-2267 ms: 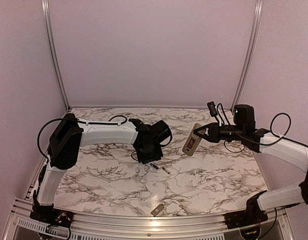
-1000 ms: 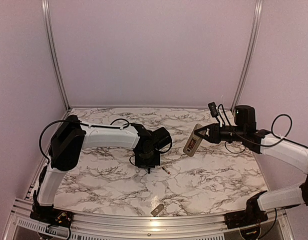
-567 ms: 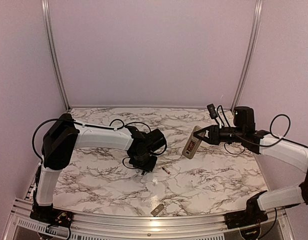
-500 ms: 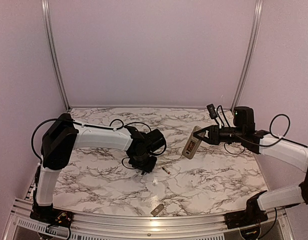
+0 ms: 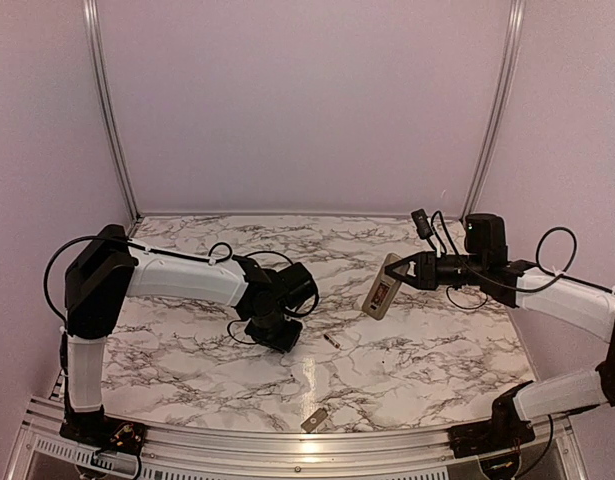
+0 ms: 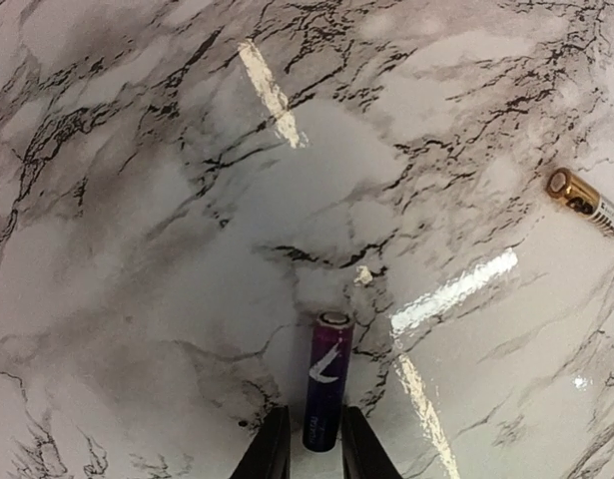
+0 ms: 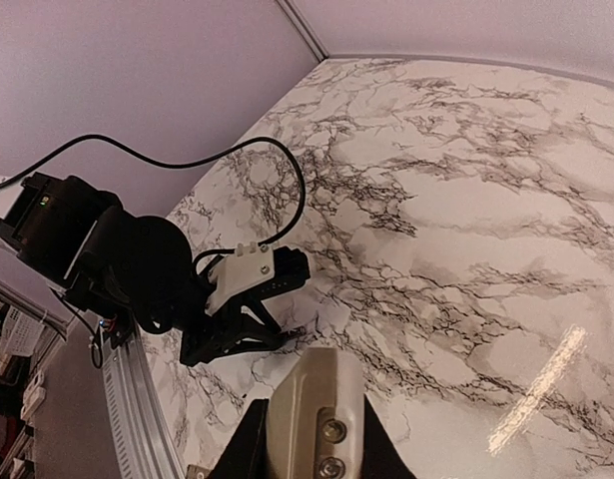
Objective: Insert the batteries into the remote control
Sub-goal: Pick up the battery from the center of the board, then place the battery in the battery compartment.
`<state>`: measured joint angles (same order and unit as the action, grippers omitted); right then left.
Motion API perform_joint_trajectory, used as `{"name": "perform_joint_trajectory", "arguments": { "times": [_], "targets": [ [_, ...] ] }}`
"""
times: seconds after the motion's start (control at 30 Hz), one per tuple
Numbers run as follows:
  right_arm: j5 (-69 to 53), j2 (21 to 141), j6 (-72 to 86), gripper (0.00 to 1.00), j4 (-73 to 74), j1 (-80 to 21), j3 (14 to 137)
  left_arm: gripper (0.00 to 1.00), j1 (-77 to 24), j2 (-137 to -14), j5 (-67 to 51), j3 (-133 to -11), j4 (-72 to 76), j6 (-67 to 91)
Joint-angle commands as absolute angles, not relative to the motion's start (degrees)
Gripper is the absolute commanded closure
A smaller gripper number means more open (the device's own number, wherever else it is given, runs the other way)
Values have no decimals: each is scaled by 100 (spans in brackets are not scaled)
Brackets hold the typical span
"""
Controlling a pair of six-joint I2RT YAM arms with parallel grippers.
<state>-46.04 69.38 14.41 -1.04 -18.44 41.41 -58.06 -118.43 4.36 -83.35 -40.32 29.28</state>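
the white marble-patterned worktop (image 5: 407, 370) is smooth and glossy, throwing back streaks of light. the slim purple battery (image 6: 326, 394) has a shiny wrap and a bright metal end cap; the gold-and-white battery (image 6: 586, 205) gleams like foil. the black fingers (image 6: 270, 449) of the left claw (image 6: 312, 424) look like matt hard plastic. the beige rectangular remote control (image 7: 314, 404) is smooth, matt plastic with two metal screws (image 7: 331, 431). the arm shells (image 5: 182, 278) are smooth white plastic, the joints (image 5: 92, 285) black and dull. the silver frame rail (image 5: 207, 432) at the near edge looks like brushed metal.
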Motion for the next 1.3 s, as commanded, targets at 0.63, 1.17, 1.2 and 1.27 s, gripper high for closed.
{"name": "perform_joint_trajectory", "arguments": {
  "times": [0.63, 1.17, 1.2, 1.27],
  "targets": [
    [-5081, 7356, 2699, 100, -1081, -1843, 3904, 100, -5781, -10940, -355, -8104, -2446, 2514],
    [-4243, 7786, 4441, 100, -1758, -2611, 3643, 100, -5859, -10309, -1621, -8126, -1802, 2844],
    [-4129, 7792, 4466, 100, -1736, -2647, 3644, 100, -5874, -10326, -1654, -8144, -1862, 2823],
    [-4091, 7824, 4665, 100, -1899, -2685, 3580, 100, -5900, -10327, -1724, -8149, -1929, 2808]
  ]
}}
